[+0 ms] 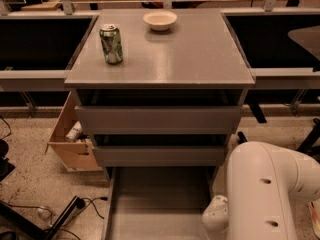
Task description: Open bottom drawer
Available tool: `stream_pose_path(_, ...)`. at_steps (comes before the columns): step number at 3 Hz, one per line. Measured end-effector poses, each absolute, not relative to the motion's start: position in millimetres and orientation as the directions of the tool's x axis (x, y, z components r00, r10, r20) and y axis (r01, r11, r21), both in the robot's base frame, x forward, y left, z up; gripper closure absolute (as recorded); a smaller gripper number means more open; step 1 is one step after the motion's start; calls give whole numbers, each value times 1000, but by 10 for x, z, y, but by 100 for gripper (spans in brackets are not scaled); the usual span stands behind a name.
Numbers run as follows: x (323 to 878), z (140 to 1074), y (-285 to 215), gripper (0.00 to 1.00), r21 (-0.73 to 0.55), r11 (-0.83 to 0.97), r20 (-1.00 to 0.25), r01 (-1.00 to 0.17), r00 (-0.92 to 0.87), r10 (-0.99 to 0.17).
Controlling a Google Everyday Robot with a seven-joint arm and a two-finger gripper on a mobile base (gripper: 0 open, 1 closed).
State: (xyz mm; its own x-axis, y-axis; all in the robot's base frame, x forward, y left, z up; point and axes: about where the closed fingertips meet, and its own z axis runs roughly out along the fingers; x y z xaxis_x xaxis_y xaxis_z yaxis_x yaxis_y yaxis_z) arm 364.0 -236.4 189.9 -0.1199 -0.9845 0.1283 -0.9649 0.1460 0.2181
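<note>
The grey cabinet [160,64] has three drawers. The bottom drawer [157,204] is pulled out toward me, and its smooth grey inner tray shows at the bottom centre; its front panel is below the frame edge. The top drawer front [157,119] and middle drawer front [160,155] are shut. My white arm [265,194] fills the lower right, beside the open drawer's right side. The gripper is out of view, hidden below the frame.
A green can [111,44] and a white bowl [160,20] stand on the cabinet top. A tan cardboard box [70,139] sits on the floor left of the cabinet. Cables and a black bar [60,219] lie at the lower left. Dark benches flank the cabinet.
</note>
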Motion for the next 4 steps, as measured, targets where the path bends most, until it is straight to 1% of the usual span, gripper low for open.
stream_pose_path(1, 3639, 1915, -2365, 0, 218, 146, 128, -965, -120, -984)
stream_pose_path(2, 3549, 2232, -2557, 0, 160, 174, 101, -972, -159, -982)
stream_pose_path(3, 3189, 2823, -2801, 0, 62, 238, 43, -969, -236, -971)
stream_pose_path(4, 2650, 3391, -2867, 0, 23, 292, -1, -956, -292, -956)
